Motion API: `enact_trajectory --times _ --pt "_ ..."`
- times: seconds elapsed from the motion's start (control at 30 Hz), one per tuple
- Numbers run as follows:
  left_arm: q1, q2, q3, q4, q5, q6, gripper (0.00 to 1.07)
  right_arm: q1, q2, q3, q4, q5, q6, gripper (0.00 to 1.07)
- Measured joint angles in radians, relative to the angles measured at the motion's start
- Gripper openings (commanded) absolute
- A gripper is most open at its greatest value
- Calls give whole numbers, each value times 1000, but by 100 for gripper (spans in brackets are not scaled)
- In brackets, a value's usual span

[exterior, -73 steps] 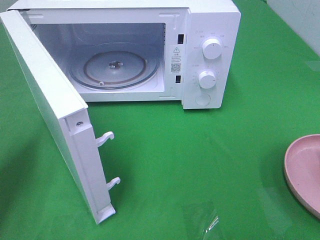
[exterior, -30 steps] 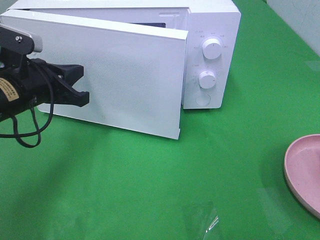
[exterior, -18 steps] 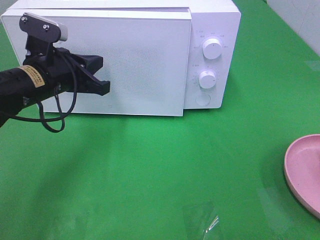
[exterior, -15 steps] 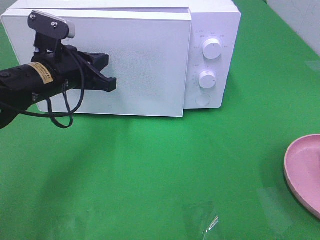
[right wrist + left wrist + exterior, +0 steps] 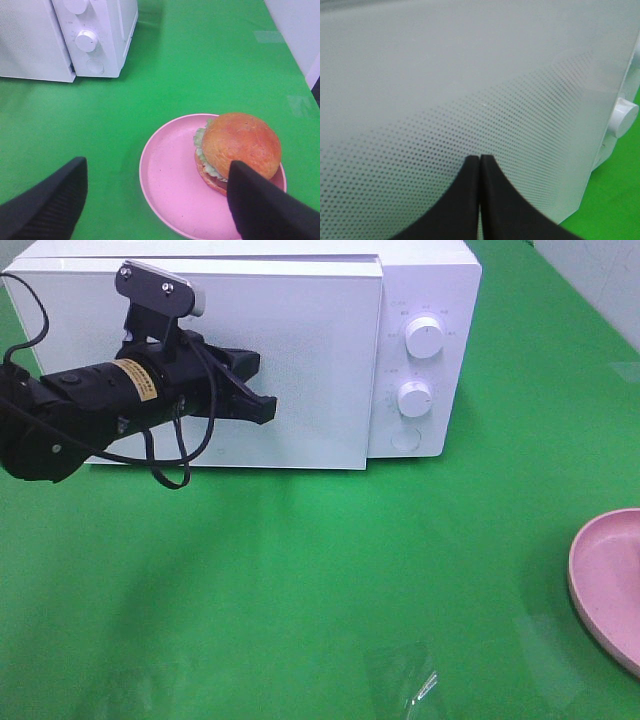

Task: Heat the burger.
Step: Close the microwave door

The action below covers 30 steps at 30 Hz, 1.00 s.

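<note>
The left gripper reaches in front of the white microwave, its black fingers pressed together with nothing between them. Their tips lie at or just short of the dotted face of the microwave door, which is swung almost flat against the oven front; the wrist view shows only that perforated panel straight ahead of the tips, so whether they actually touch it cannot be told. Past the tips, toward the door's free edge, come the control panel's upper knob, the lower knob and a round button under them. The arm's cable loops down behind the claw over the green table cover.

The right gripper is out of the overhead view. Its wrist camera shows its two dark fingers spread wide apart and holding nothing. The burger sits just ahead of the claw on a pink plate, on the half of the plate nearer one finger and clear of both fingers. Nothing lies between the claw and the burger. Well beyond the plate, across bare green cloth, stands the microwave with its door almost shut between the oven cavity and the burger. A scrap of clear film lies on the cloth, apart from both claws.
</note>
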Motion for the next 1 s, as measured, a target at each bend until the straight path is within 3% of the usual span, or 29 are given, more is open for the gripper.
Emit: enact_trajectory --times 0.57,1.0 --pt "-57 69 -119 8 55 0 0 0 0 0 0 0 0 76" --pt "-106 135 -264 23 146 -1 0 0 0 0 1 0 0 76"
